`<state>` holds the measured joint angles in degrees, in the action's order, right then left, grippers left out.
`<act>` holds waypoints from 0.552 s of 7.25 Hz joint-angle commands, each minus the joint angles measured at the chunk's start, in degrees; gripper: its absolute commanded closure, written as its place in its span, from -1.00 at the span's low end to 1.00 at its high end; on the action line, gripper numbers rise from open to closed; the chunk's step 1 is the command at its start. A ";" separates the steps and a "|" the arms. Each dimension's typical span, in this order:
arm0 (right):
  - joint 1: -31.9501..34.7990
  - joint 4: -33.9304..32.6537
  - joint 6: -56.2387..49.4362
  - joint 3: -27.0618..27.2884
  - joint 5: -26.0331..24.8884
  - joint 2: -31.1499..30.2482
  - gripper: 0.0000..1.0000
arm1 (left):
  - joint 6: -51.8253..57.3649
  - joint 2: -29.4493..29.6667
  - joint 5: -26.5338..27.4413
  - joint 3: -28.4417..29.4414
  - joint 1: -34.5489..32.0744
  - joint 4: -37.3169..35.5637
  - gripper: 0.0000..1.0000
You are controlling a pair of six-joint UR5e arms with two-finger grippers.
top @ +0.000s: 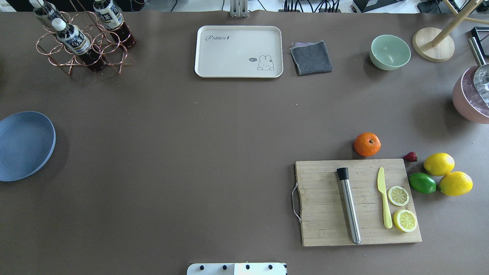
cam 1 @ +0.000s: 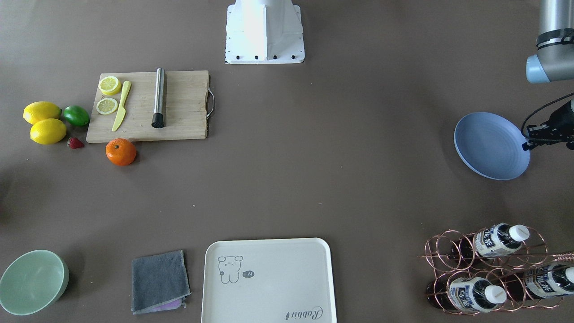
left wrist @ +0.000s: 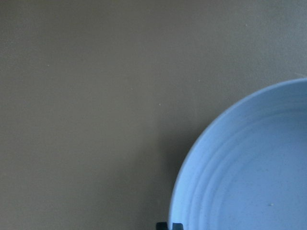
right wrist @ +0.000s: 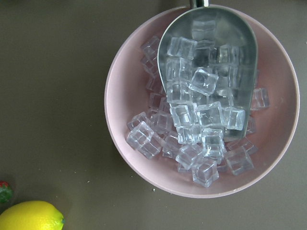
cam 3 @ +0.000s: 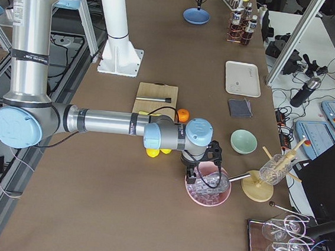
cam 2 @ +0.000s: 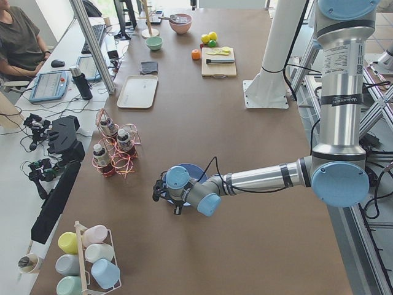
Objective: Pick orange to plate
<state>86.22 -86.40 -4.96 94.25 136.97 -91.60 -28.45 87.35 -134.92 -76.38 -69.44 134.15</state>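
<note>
- Nearest the robot's base, a wooden cutting board (top: 324, 202) lies on the desk (top: 191, 152). It carries a steel muddler (top: 349, 208), a yellow knife (top: 384, 202) and two lemon slices (top: 398, 195).
- The orange (top: 367, 144) sits on the desk just beyond the board's far edge, near a strawberry (top: 410, 156).
- The plate (top: 23, 145) lies well apart, at the desk's left end. The left jaws grip its rim.
- The right jaws hang over a pink ice bowl (right wrist: 120, 96); they are parted.
- Farthest lie a cream tray (top: 237, 57), a grey cloth (top: 311, 57) and a green bowl (top: 389, 51).
</note>
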 commanded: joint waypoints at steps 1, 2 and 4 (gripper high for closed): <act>-1.05 0.26 9.70 3.20 1.62 1.85 -1.00 | -10.85 0.62 -6.29 -6.37 -0.08 -0.29 1.00; -4.88 0.18 16.93 7.66 1.72 1.86 -1.00 | -20.32 0.89 -6.67 -11.63 0.18 -0.38 1.00; -13.06 1.92 30.47 11.12 1.54 4.04 -1.00 | -39.83 3.16 -3.54 -21.22 8.75 -0.47 1.00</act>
<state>78.15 -85.68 16.48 102.97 138.51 -89.12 -56.18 88.91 -140.39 -91.86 -65.58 133.73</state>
